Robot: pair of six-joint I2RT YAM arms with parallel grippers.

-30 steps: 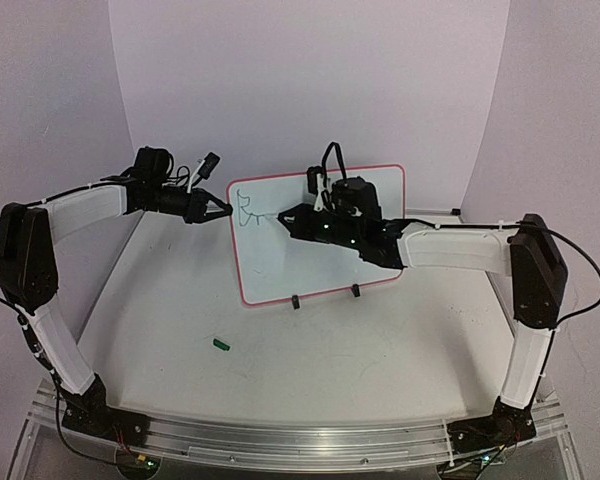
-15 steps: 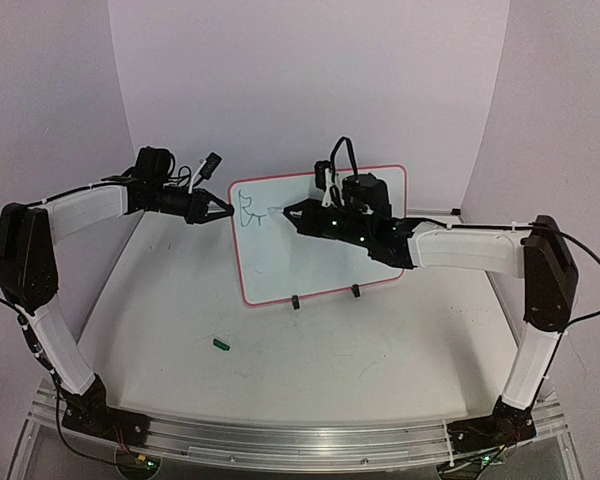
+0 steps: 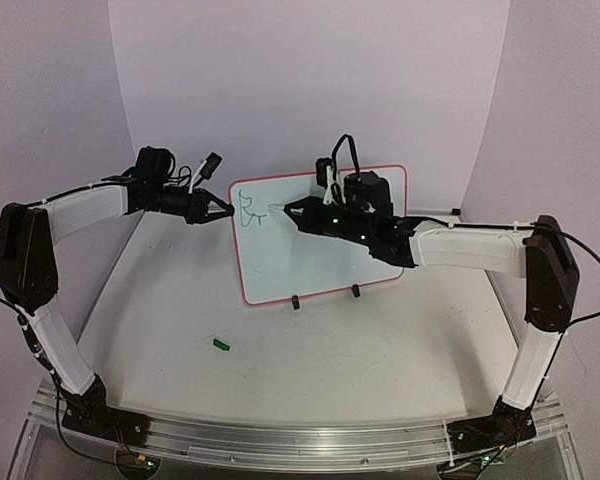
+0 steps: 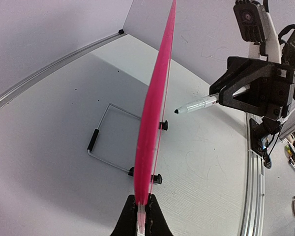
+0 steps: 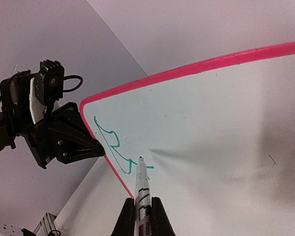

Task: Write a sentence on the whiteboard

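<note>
Whiteboard (image 3: 280, 268) stands upright on two small black feet (image 3: 295, 302) toward the far edge of the table (image 3: 330, 370), about mid-width, face to the arms, leaning back a bit. The left gripper (image 4: 141, 220) is pressed together on the board's left rim, pinching the pink edge near the upper left corner. The right gripper (image 5: 141, 216) is clamped on a marker (image 5: 142, 184), tip aimed at the upper left of the face beside a few green strokes (image 5: 113, 147). From the left wrist view the tip looks just off the surface, can't say for sure. My read: the sentence has barely started, only a couple of marks. The board looks thin, light and stiff with a glossy face, so pen pressure will likely slide or tip it on those small feet, even with the wire prop (image 4: 108, 137) behind. The rim is the right place to hold it, a side edge close to where the writing happens, as it is now. Keep grippers off the face: slick, and wet ink smears. A small green piece (image 3: 220, 344), maybe the cap, lies near the table's left front, well apart from the board.
</note>
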